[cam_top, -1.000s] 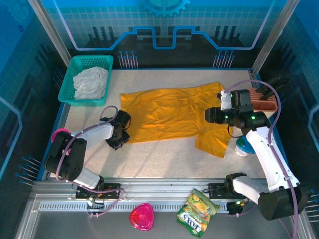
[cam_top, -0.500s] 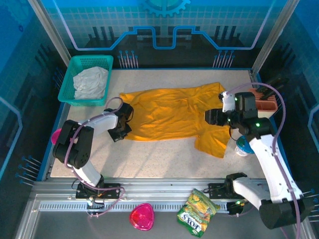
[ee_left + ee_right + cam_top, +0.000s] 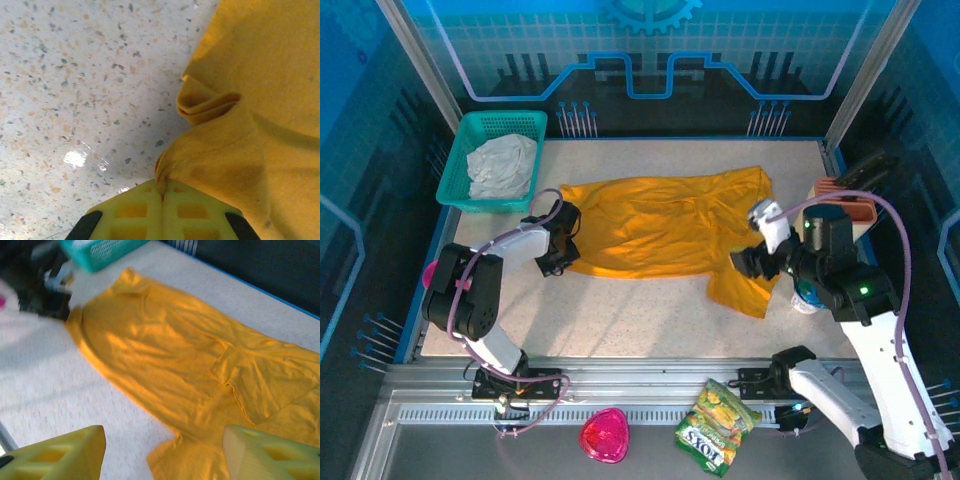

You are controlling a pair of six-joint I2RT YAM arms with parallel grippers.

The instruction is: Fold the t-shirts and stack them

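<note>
A mustard-orange t-shirt (image 3: pixel 660 235) lies spread across the middle of the table, one sleeve (image 3: pixel 745 285) hanging toward the near right. My left gripper (image 3: pixel 558 252) sits at the shirt's left edge. In the left wrist view its yellow fingers (image 3: pixel 135 210) are shut, and a pinch of the orange cloth (image 3: pixel 235 150) is caught between the tips of the left gripper (image 3: pixel 162 192). My right gripper (image 3: pixel 744 262) hovers over the near-right sleeve. Seen from the right wrist, the right gripper (image 3: pixel 165 455) is open above the shirt (image 3: pixel 185 370), with nothing between its fingers.
A teal basket (image 3: pixel 468 135) holding pale grey cloth (image 3: pixel 502 165) stands at the far left. A pink goblet (image 3: pixel 432 272) lies by the left edge. A brown rack (image 3: pixel 845 205) and a blue-white cup (image 3: pixel 807 296) sit at the right. A snack bag (image 3: pixel 716 424) and a pink dish (image 3: pixel 604 436) rest on the front rail.
My left gripper has shut on the shirt's left edge and shifted slightly farther back. The right arm has drawn back toward the near side, its jaws staying open.
</note>
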